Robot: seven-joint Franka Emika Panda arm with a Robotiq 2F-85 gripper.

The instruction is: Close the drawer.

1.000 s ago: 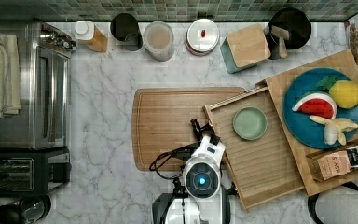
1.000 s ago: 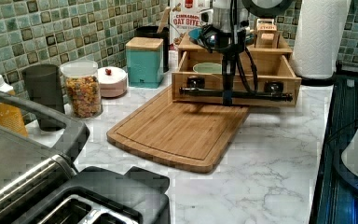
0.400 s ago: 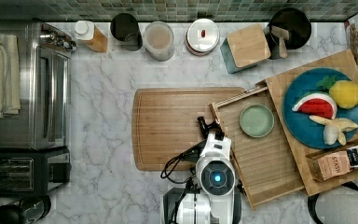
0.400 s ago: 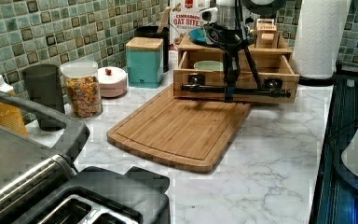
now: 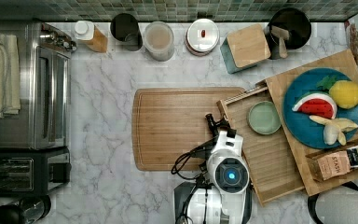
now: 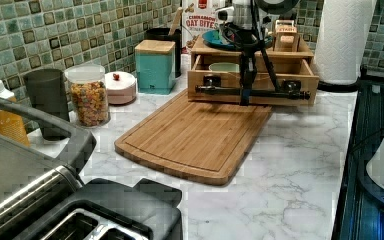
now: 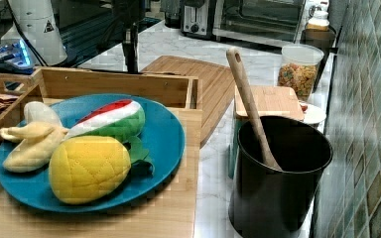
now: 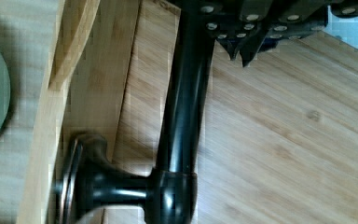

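The drawer (image 5: 270, 156) is a light-wood tray with a grooved floor, sticking partly out of its wooden box toward the top view's left. A pale green bowl (image 5: 264, 117) lies inside it. Its black handle (image 6: 215, 90) runs across the front panel (image 6: 260, 81). My gripper (image 5: 213, 123) hangs fingers-down against the outer side of the handle (image 8: 182, 107), above the cutting board. In the wrist view the gripper (image 8: 242, 52) has its fingertips together beside the bar, shut with nothing between them. In the left view the gripper (image 6: 247, 95) stands in front of the handle's middle.
A brown cutting board (image 5: 177, 128) lies in front of the drawer. The box top (image 5: 279, 86) carries a blue plate (image 5: 307, 126) of toy fruit and a tea box (image 5: 333, 164). Jars, a teal canister (image 5: 244, 46) and a black utensil pot (image 7: 278, 173) line the tiled wall.
The drawer has slid further into its box, toward the top view's right. My gripper moved the same way along with the handle.
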